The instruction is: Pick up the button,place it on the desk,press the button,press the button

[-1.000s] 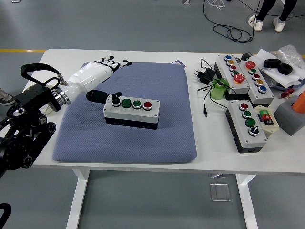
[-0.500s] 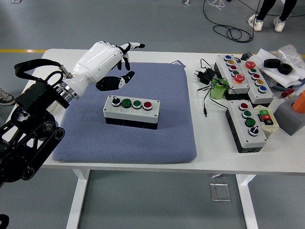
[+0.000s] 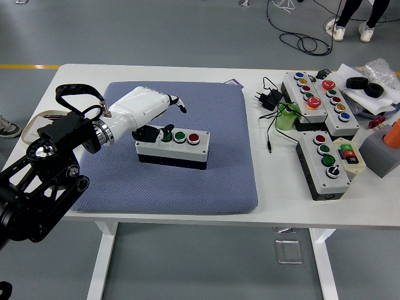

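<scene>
While the button box [image 3: 172, 147] sits on the blue-grey pad [image 3: 187, 181] on the white surface [image 3: 262, 200], the left hand [image 3: 150, 111] lies over its left end, fingers loosely bent and gripping nothing, dark thumb down at the leftmost control. Just right of the hand, two buttons on the box's lid show clear: one green, one red. Nothing stands between hand and box. Well off to the hand's right, past the pad's edge, lie a black plug adapter with cable [image 3: 267, 100], a green cup [image 3: 285, 119], and more button boxes: two long ones [image 3: 319, 100] farther back and a shorter one [image 3: 326, 164] nearer. Beyond these sit a grey block [image 3: 379, 154], an orange object [image 3: 394, 133] and black tape rolls [image 3: 365, 85]. No writing is legible.
</scene>
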`<state>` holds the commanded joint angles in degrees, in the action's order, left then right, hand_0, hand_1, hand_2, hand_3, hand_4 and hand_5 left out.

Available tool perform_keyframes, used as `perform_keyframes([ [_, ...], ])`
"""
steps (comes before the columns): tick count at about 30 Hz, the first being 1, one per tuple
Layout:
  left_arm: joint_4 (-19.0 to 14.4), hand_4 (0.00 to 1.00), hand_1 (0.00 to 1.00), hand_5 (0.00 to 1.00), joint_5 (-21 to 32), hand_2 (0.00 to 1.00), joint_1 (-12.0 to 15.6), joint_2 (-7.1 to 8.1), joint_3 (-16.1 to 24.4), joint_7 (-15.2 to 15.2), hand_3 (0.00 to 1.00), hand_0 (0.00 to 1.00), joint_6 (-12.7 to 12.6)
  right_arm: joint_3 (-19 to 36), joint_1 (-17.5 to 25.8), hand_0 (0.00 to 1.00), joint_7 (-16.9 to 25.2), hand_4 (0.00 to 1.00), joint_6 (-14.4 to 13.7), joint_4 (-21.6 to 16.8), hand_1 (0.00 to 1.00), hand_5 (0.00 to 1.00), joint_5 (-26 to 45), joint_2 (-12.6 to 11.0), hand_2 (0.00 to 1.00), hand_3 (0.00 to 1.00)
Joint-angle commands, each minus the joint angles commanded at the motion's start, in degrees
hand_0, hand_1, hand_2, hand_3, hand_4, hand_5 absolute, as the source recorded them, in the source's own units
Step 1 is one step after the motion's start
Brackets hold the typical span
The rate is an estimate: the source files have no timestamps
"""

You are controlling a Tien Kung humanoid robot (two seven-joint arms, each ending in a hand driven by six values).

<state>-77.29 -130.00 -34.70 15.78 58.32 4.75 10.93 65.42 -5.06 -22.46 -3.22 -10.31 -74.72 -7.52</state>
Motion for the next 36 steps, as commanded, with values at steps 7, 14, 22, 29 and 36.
perform_keyframes([
  [7,2.16,0.526,0.002,0.002,0.0,0.002,-0.85,-0.66,-2.03,-1.34,0.715,0.049,3.82,-0.16,-0.07,0.663,0.01,0.359,-0.04,0.0,0.626,0.206,0.29,-0.03,0.699,0.58],
  [14,3.3,0.502,0.002,0.002,0.0,0.002,-2.27,-1.25,-3.64,-1.99,0.714,0.046,5.99,-0.31,0.03,0.662,-0.01,0.36,-0.06,0.0,0.625,0.205,0.53,-0.06,0.7,0.58],
  [22,4.41,0.461,0.002,0.002,0.0,0.002,-3.09,-1.57,-3.84,-2.59,0.723,0.041,7.23,-0.34,0.2,0.662,-0.04,0.36,-0.01,0.0,0.625,0.203,0.46,-0.11,0.699,0.58],
  [29,5.15,0.457,0.002,0.002,0.0,0.002,-3.5,-1.43,-3.96,-2.57,0.723,0.042,8.4,-0.22,0.18,0.662,-0.06,0.361,0.01,0.0,0.624,0.203,0.27,-0.13,0.699,0.581],
  [36,6.05,0.449,0.002,0.002,0.0,0.002,-3.65,-1.59,-3.75,-2.76,0.725,0.042,8.18,-0.1,0.05,0.662,-0.08,0.361,0.01,0.0,0.625,0.203,0.16,-0.13,0.699,0.581],
])
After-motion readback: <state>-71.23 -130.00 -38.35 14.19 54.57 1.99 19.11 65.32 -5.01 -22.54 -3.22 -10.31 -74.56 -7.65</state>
